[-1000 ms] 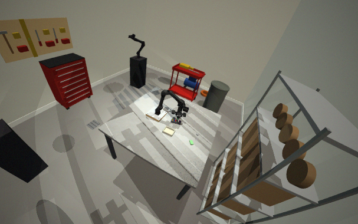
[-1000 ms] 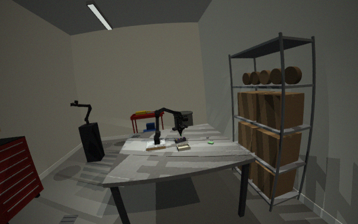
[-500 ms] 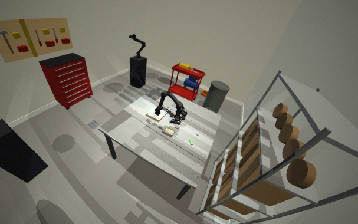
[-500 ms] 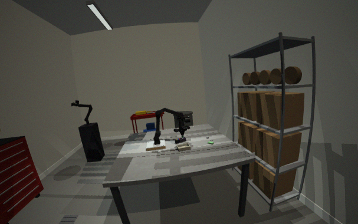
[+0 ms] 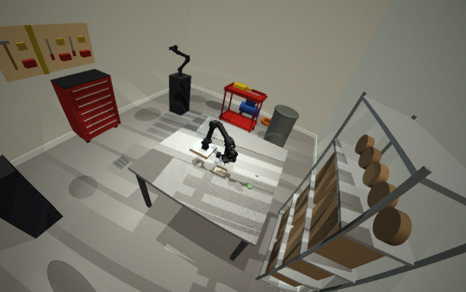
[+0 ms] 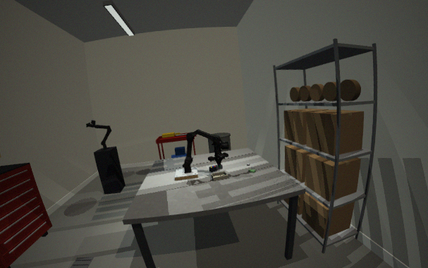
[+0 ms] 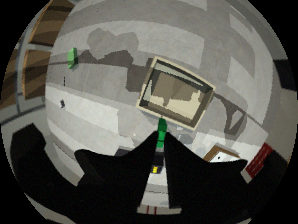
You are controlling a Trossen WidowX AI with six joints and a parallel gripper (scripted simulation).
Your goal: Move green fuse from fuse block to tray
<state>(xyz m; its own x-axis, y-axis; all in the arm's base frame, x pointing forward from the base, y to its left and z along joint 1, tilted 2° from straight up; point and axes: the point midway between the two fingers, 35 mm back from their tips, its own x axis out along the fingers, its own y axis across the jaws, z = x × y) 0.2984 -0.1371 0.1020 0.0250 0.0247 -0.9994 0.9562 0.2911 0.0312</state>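
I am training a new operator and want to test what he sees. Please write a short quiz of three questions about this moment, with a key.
1. True or false: the gripper is shut on the green fuse.
2. In the wrist view, where is the tray relative to the fuse? A) ahead of the fingertips, apart from the fuse; B) around the fuse; C) out of view.
3. Fill in: a second small green thing lies on the ____, far from the tray.

Key: 1 true; 2 A; 3 table.
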